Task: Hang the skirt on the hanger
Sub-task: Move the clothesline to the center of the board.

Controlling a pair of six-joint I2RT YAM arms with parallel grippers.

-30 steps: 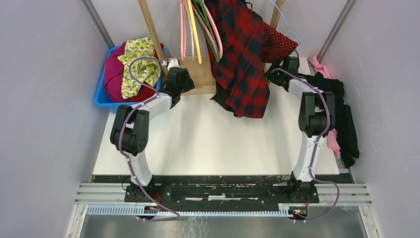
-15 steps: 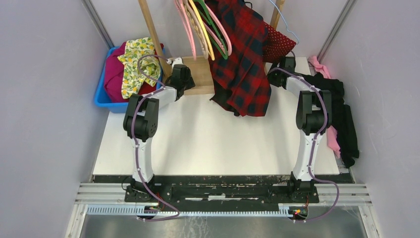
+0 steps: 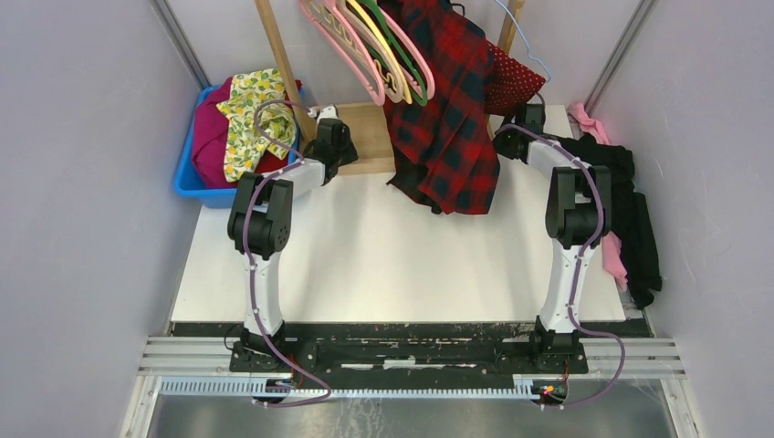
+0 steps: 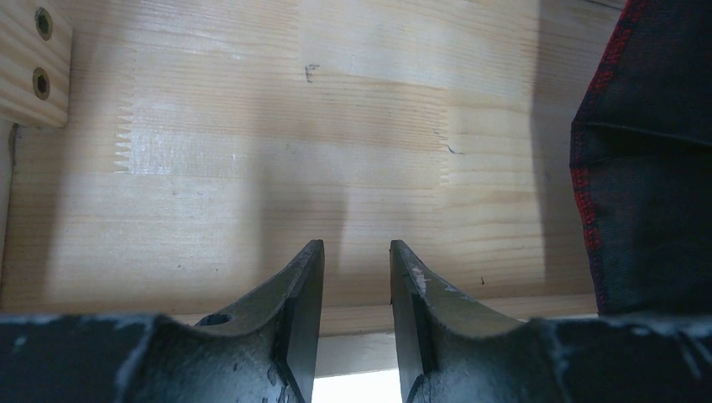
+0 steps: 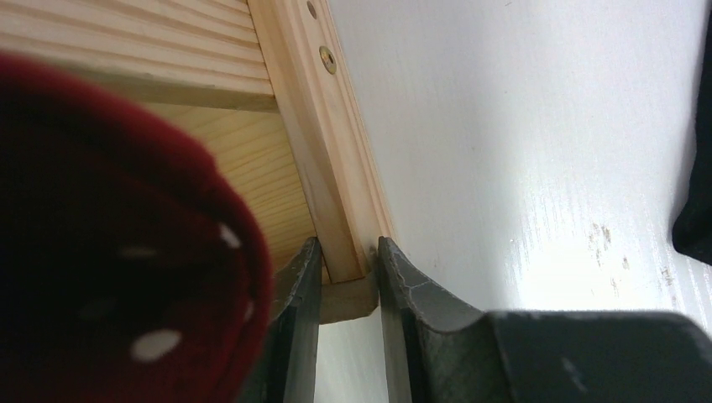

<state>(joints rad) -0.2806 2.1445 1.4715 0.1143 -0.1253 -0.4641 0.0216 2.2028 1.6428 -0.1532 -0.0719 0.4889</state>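
Note:
The skirt [image 3: 513, 80], dark red with white dots, hangs at the back right of the rack, behind the plaid garment. The hanger [image 3: 532, 53], a thin lilac-blue wire, rises from it toward the right post. In the right wrist view the skirt [image 5: 126, 252] bulges blurred at the left, beside my right gripper [image 5: 348, 243]. That gripper [image 3: 531, 114] is open by a narrow gap, holding nothing, with a corner of the wooden base [image 5: 336, 210] showing beyond the tips. My left gripper [image 4: 357, 248] [image 3: 330, 128] hovers open and unladen over the wooden base [image 4: 252, 126].
A red-and-black plaid garment [image 3: 447, 109] hangs mid-rack; its dark hem [image 4: 646, 168] shows in the left wrist view. Pink, yellow and green hangers [image 3: 365, 41] hang to its left. A blue bin [image 3: 187, 178] of clothes stands at the back left. Black and pink clothes [image 3: 634, 219] lie along the right edge.
Both grippers' jaws have narrowed. The left arm's elbow shifted right and then held. The coloured hangers' near ends have swung to the right.

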